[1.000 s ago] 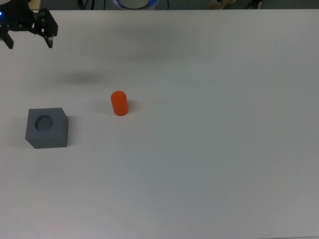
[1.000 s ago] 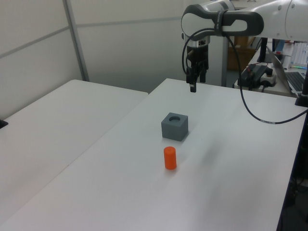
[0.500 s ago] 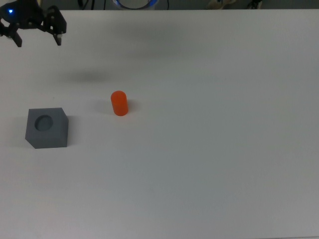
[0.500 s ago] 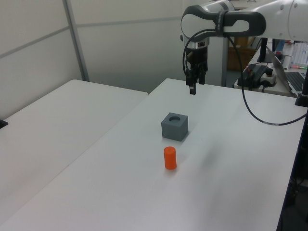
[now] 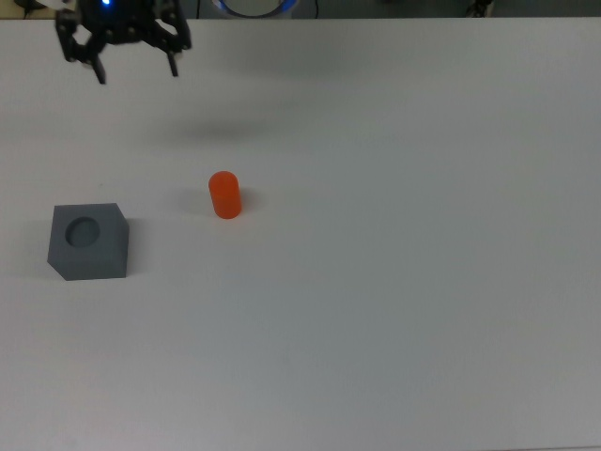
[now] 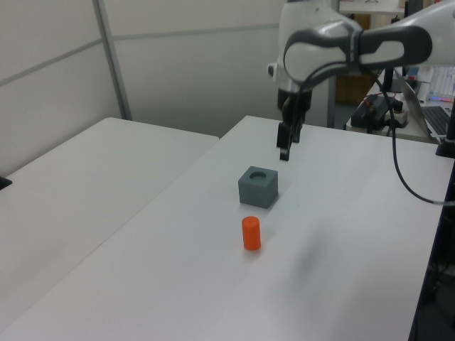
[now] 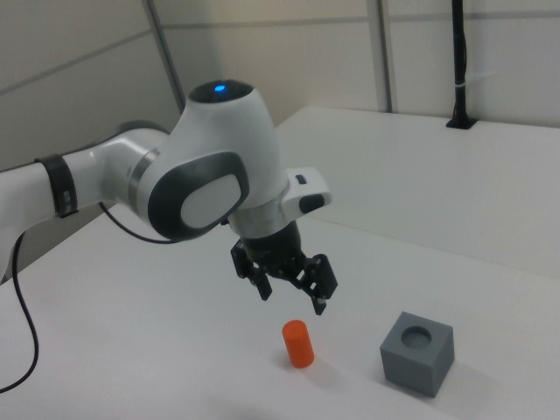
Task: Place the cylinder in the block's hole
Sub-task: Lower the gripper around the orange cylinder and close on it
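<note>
Jaws apart, nothing between them: gripper (image 7: 291,294) hangs in the air above the white table (image 5: 394,263). Near to far in the left view: smooth orange cylinder (image 6: 251,233) upright on its flat end, then matte grey block (image 6: 258,187), round hole (image 6: 260,173) facing up; cylinder and block apart. No readable writing.

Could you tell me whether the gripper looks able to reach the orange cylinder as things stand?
Probably yes: the open gripper hangs above the table, the cylinder stands upright alone, and the block sits well aside.
</note>
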Tool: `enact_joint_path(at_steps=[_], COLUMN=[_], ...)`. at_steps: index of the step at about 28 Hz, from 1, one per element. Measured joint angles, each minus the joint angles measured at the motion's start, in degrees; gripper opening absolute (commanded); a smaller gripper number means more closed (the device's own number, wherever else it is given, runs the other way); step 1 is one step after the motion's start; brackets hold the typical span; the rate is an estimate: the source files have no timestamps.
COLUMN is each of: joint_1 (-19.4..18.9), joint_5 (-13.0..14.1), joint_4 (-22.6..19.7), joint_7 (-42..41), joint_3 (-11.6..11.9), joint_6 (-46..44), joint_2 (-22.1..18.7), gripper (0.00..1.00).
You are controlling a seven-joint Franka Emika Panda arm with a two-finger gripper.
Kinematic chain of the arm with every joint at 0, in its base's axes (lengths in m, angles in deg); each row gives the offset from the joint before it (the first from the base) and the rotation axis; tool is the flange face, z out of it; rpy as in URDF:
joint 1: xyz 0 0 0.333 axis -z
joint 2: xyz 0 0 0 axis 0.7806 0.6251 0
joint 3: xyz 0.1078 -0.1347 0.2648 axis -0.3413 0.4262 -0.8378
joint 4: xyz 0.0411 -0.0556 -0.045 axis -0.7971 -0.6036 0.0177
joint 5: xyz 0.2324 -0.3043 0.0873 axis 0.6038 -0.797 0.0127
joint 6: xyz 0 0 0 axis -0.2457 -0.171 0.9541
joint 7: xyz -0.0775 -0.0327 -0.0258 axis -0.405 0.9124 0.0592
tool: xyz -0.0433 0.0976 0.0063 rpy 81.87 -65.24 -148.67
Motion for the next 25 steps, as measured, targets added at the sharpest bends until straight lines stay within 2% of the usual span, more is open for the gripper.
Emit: enact_joint_path(at_steps=[5, 9, 21, 23, 25], joint_1=[-3.3, -5.1, -7.1, -7.3, -7.3], joint_5=[0.1, 0.1, 0.1, 0.1, 0.1], joint_4=[-6.3, -9.1, -9.3, -9.0, -8.5], joint_7=[0.1, 0.2, 0.3, 0.6, 1.1], joint_3=[0.0, 0.0, -0.8, -1.0, -1.3], joint_6=[10.6, 15.5, 23.2, 23.5, 23.5], joint_2=[1.0, 3.2, 11.8, 12.9, 13.7], gripper=[1.0, 1.0, 1.0, 0.9, 0.72])
